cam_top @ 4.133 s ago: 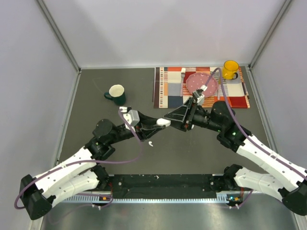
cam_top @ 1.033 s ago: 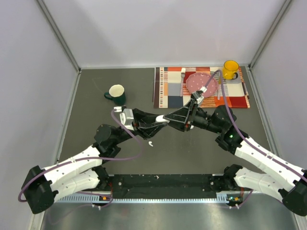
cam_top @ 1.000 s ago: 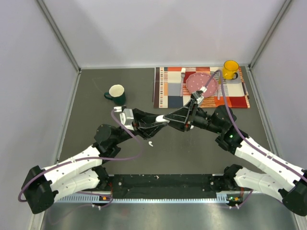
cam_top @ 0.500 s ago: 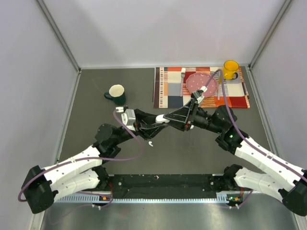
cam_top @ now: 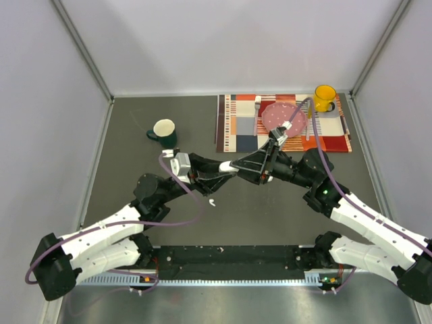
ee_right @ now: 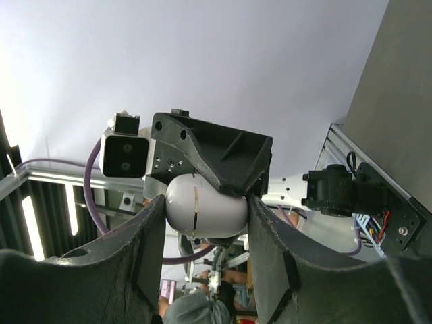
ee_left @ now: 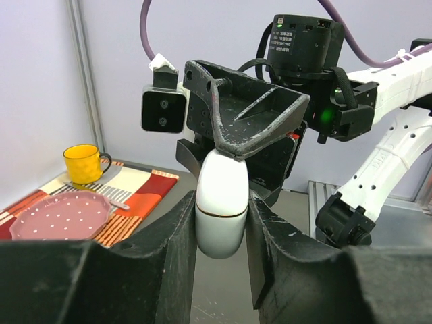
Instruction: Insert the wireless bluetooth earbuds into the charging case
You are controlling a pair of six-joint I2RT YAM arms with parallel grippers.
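Your left claw [ee_left: 221,206] is pinching the white charging case [ee_left: 220,185], with a finger pressed against each side of its rounded body. Your right claw [ee_right: 204,206] is clamped on the same case from the opposite side, so the two claws meet tip to tip above the middle of the table [cam_top: 135,115]. The case is held off the surface between them. A thin seam runs around the case and you can see no gap at it, so the lid looks closed.

From above you can find only one earbud [cam_top: 212,202]. It is a tiny white piece lying on the table just in front of the left claw, apart from the case and untouched. Behind the left arm stands a green mug [cam_top: 164,131]. At the far right lies a striped placemat [cam_top: 236,125], with a pink plate [cam_top: 283,117] and a yellow mug [cam_top: 325,96] on it.
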